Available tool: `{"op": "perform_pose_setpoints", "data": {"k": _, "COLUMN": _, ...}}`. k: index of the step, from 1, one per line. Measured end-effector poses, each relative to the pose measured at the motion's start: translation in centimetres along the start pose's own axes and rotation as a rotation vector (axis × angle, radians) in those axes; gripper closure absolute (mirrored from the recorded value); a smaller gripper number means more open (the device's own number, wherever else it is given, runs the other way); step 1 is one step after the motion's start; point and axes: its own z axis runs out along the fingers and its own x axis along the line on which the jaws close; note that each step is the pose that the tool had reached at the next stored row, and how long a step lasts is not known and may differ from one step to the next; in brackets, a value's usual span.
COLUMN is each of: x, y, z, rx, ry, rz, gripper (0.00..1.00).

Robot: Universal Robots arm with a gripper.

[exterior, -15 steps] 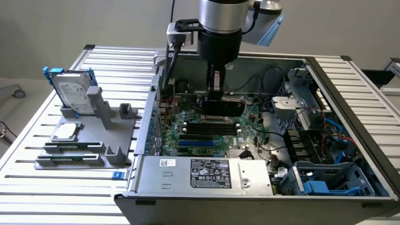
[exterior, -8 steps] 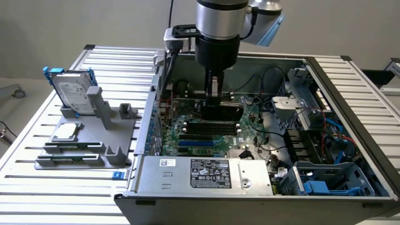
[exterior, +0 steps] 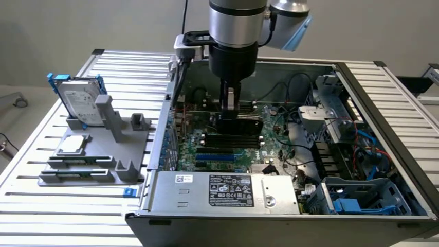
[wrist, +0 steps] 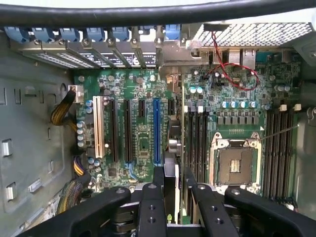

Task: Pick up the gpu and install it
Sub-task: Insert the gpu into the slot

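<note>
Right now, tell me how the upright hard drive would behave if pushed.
The hard drive stands on edge in the gray holder, so a push high up would probably tip it, not slide it. Its silver metal casing looks stiff and likely heavy for its size.

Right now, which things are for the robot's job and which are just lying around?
For the job:
- gpu, held in the gripper
- motherboard, inside the computer case

Just lying about:
- hard drive, standing in the grey holder outside the case
- small silver square part on that holder
</note>
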Motion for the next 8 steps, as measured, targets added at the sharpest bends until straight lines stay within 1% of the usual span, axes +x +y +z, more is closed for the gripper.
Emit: {"op": "perform_pose_setpoints", "data": {"k": 8, "x": 0.02, "y": 0.08, "z": 0.1, "rx": 0.0, "ry": 0.0003, "rz": 0.0, "gripper": 0.73}}
